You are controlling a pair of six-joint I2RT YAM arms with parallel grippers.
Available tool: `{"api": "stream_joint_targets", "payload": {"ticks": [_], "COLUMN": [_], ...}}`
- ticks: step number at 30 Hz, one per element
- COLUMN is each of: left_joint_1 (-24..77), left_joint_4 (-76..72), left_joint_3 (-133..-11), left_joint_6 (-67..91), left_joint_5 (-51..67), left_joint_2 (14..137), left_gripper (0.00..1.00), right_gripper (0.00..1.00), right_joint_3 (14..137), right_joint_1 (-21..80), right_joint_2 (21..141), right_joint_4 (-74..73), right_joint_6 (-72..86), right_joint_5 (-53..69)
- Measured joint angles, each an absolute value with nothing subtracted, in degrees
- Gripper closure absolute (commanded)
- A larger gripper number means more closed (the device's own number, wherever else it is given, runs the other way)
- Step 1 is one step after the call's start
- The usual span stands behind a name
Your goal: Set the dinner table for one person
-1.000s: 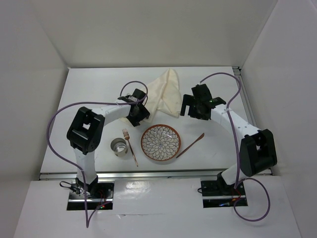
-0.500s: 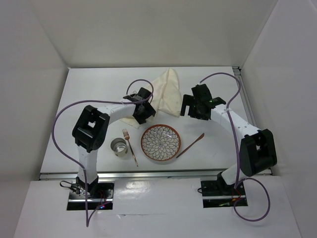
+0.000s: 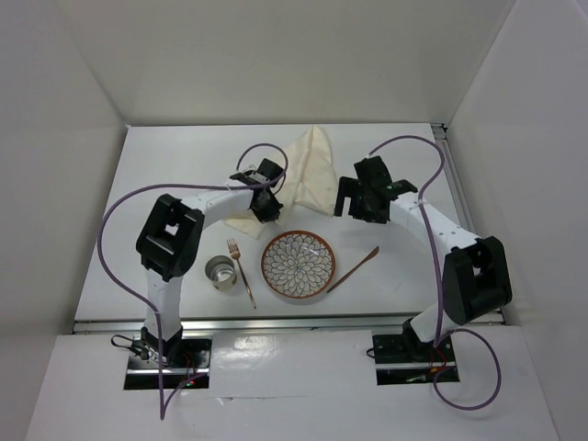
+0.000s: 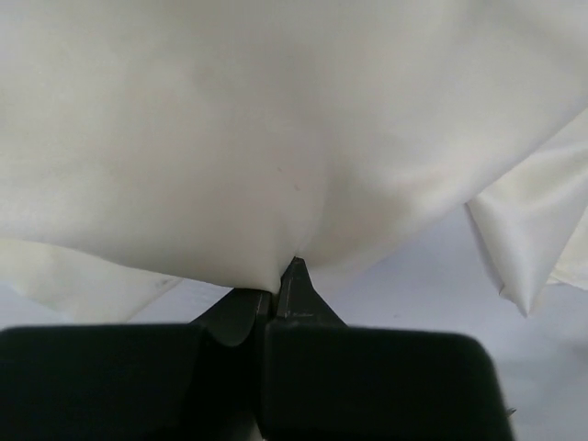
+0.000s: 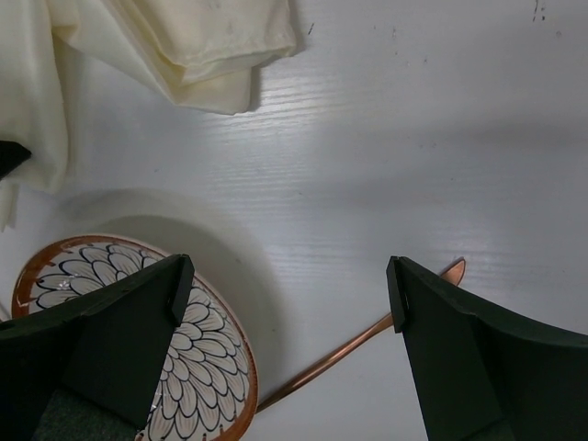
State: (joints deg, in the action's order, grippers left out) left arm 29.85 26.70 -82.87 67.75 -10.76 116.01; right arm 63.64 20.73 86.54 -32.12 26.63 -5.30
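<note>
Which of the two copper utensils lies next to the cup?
The fork, left of the plate, with the cup just on its left. The other utensil lies alone, right of the plate.

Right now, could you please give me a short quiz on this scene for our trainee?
1. True or false: the left gripper is shut on the cream cloth.
2. Which item lies between the plate and the metal cup? A) the fork B) a bottle C) a bowl
3. Fill in: the right gripper, above the bare tabletop beside the plate, has its jaws ____.

Key: 1 true; 2 A; 3 open.
</note>
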Motion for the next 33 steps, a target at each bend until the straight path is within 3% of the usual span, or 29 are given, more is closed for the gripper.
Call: {"api": "stream_joint_targets", "payload": {"ticks": [6, 14, 18, 25, 33], "left_joint_1": [28.67, 24.10, 23.46, 23.29, 23.09], "left_joint_4": [31.88, 33.98, 35.29, 36.99, 36.93], "left_joint_3": [-89.38, -106.34, -107.26, -105.71, -102.02], "left_joint_6": [60.95, 50.74, 47.86, 45.54, 44.95], "left_joint_5": [-12.53, -11.57, -10.92, -7.62, -6.00], "left_joint_2": [110.67, 106.30, 106.10, 106.10, 105.84], "left_gripper": [1.00, 1.00, 1.00, 1.00, 1.00], "right_gripper": [0.00, 0.02, 0.08, 0.08, 0.12], "right_joint_3": [68.88, 89.95, 98.17, 114.04, 116.57], "right_joint_1": [20.32, 18.17, 16.99, 14.85, 13.52], "right_joint_2": [90.48, 105.73, 113.80, 130.06, 137.14], "right_joint_4": [-32.86, -32.45, -31.31, -28.91, -20.16], "right_joint_6": [25.45, 27.49, 30.92, 38.54, 49.52], "right_joint_5": [-4.12, 2.83, 7.62, 15.44, 24.47]}}
